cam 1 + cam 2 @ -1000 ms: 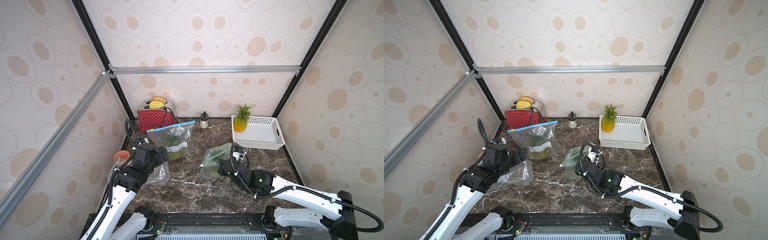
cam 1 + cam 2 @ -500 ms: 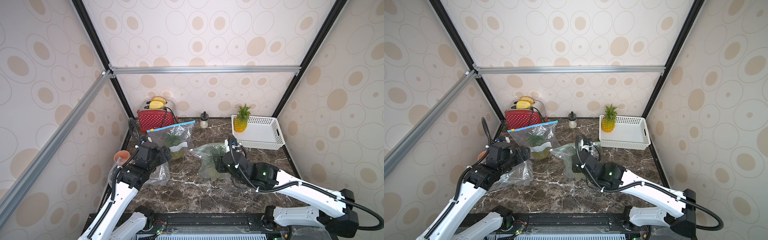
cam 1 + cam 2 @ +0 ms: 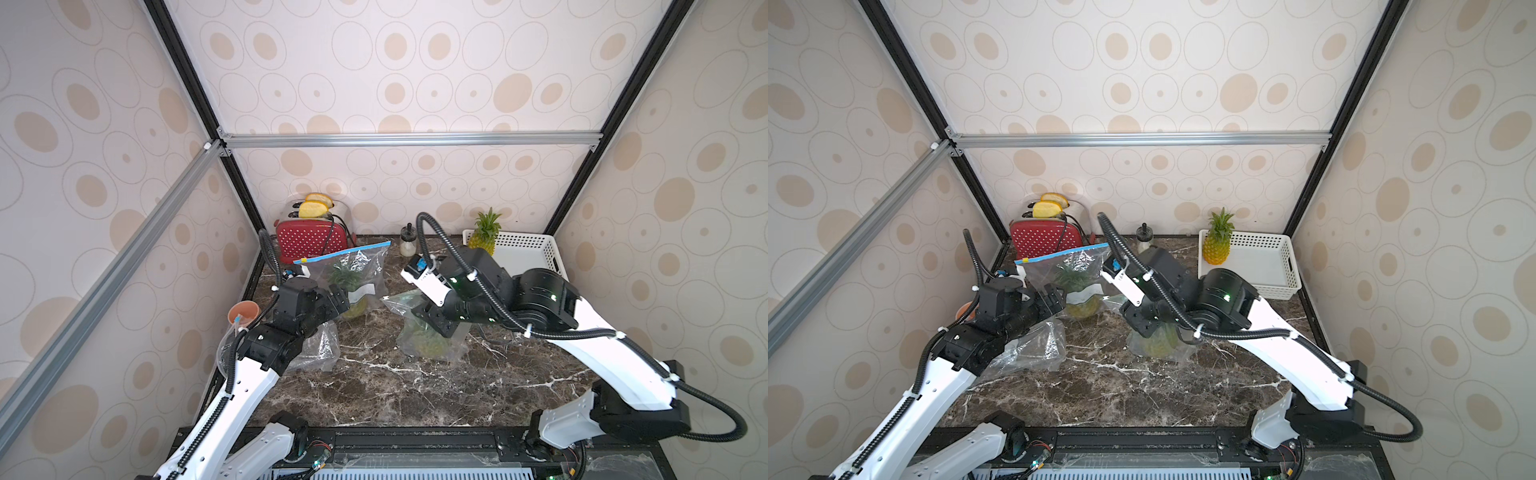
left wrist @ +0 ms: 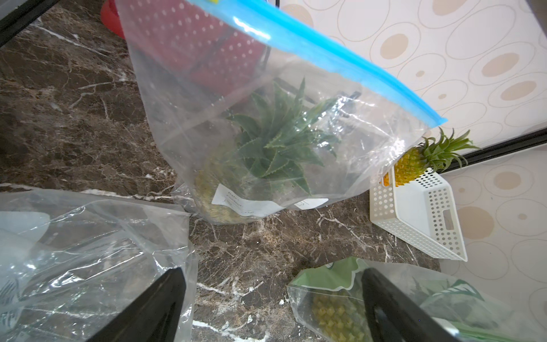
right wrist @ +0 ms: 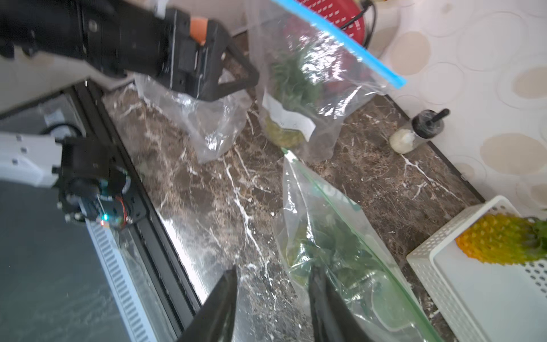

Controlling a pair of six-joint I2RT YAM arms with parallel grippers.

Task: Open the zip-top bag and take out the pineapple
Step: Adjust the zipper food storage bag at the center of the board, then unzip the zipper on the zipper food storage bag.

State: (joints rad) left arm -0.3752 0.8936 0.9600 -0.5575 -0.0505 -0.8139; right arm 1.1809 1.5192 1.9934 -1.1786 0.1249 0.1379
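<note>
My right jaws stand part open with nothing between them: through the gap I see only bare bench [image 5: 207,192]. One finger [image 5: 325,305] lies at the near edge of the green bag [image 5: 340,231], touching or just overlapping the film; I cannot tell which. So I hold nothing on this side.

That bag slumps on the bench just ahead of these jaws. Its seal [image 5: 384,274] runs lengthwise away from me, from beside that finger out to a far corner that points toward the blue bag [image 5: 310,74]. Its pineapple [image 4: 334,316] sits inside. The seal reads as one closed line, though I can't be sure through the crinkled film.

I judge this the bag in hand, and my right arm the nearer one. Because the seal lies along my approach and to one side of the gap, I'd have to shift across it to straddle a lip.

My left jaws are spread wide and empty, one finger [image 4: 154,308] over the empty bag [image 4: 88,237]. They face the blue bag, which stands upright before the toaster [image 3: 309,245] with a pineapple of its own. The green bag's corner is near them, not touching.

Another pineapple [image 5: 497,242] stands in the basket [image 5: 429,266].
</note>
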